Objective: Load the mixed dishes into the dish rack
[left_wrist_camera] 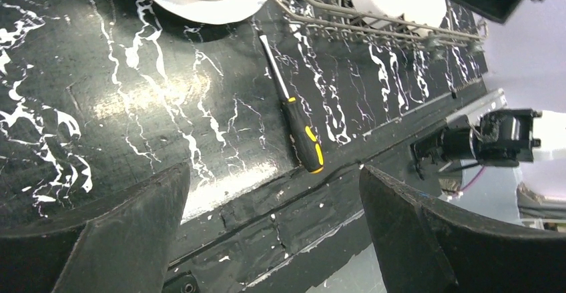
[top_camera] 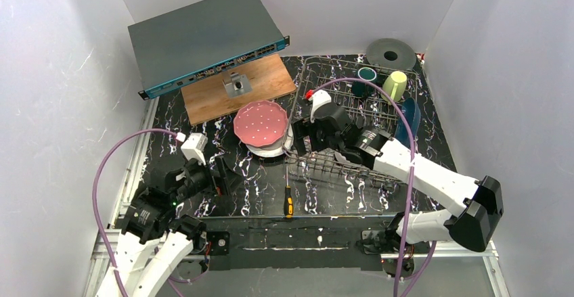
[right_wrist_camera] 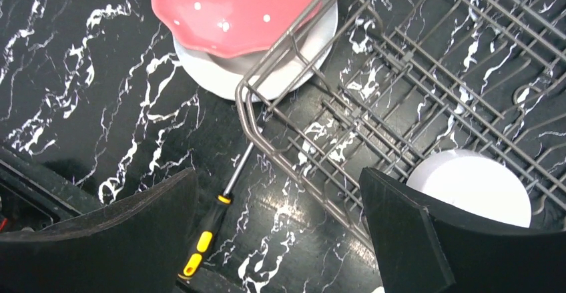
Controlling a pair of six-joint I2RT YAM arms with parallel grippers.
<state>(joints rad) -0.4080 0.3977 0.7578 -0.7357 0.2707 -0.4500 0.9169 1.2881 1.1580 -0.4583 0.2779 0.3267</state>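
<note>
A: Where are the dishes, going by the rack (top_camera: 325, 166)?
B: The pink plate (top_camera: 260, 122) sits on a white plate (right_wrist_camera: 220, 76) on the table, just outside the rack's left side near its front corner. A white bowl (right_wrist_camera: 467, 186) is inside the rack, close to its front edge.
A: And the mugs?
B: Both are at the rack's far end. The dark teal mug (top_camera: 366, 76) is there, and the yellow-green mug (top_camera: 395, 84) is tilted just right of it. The dark blue plate (top_camera: 409, 124) stands on edge along the rack's right side.
A: What are the arms doing?
B: The right gripper (right_wrist_camera: 277, 173) hangs over the rack's front left corner, its fingers spread wide with nothing between them. The left gripper (left_wrist_camera: 273, 169) is well left of the rack over bare table, its fingers also wide apart and holding nothing.
A: Anything else?
B: A screwdriver (top_camera: 288, 199) lies on the table in front of the rack's left corner, tip toward the rack. A wooden board (top_camera: 223, 94) lies to the left of the rack's far half
</note>
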